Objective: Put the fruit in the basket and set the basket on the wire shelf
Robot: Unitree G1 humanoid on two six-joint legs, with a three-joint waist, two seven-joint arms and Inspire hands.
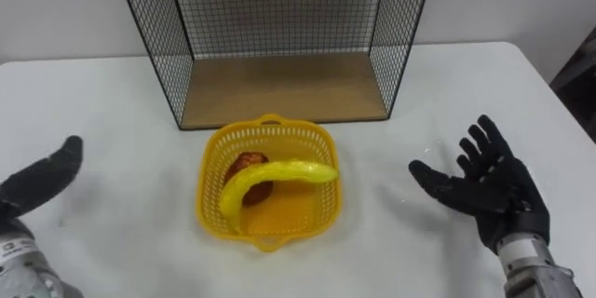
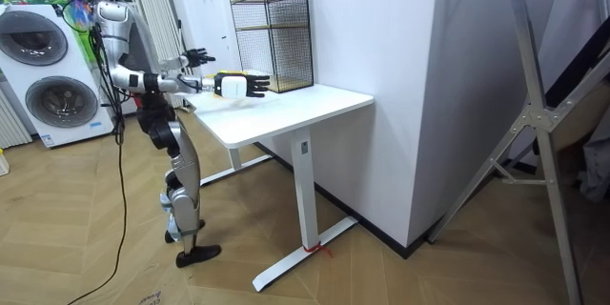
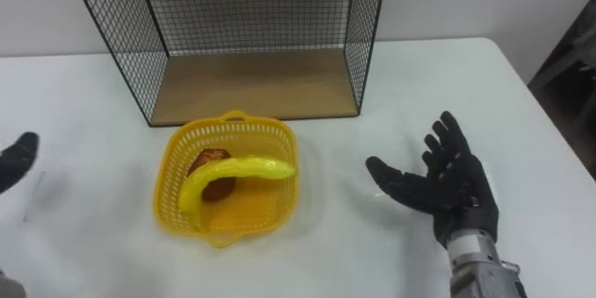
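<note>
Both eye views sit on the robot's head, close in, looking down and fwd at the table point(image 1: 112, 102), basket point(image 1: 289, 207) and wire shelf point(image 1: 279, 88); same scene, slightly offset. Room view stands well off, side-on to the robot, w/ washing machines point(image 2: 38, 67) behind; it shares table and shelf.

Bright, even light from overhead fills the scene, and the white table point(image 1: 112, 102) is lit uniformly. Shadows are soft and pale: one rings the foot of the yellow plastic lattice basket point(image 1: 207, 191) at frame centre, another lies under the black right hand point(image 1: 491, 191) at lower right.
</note>
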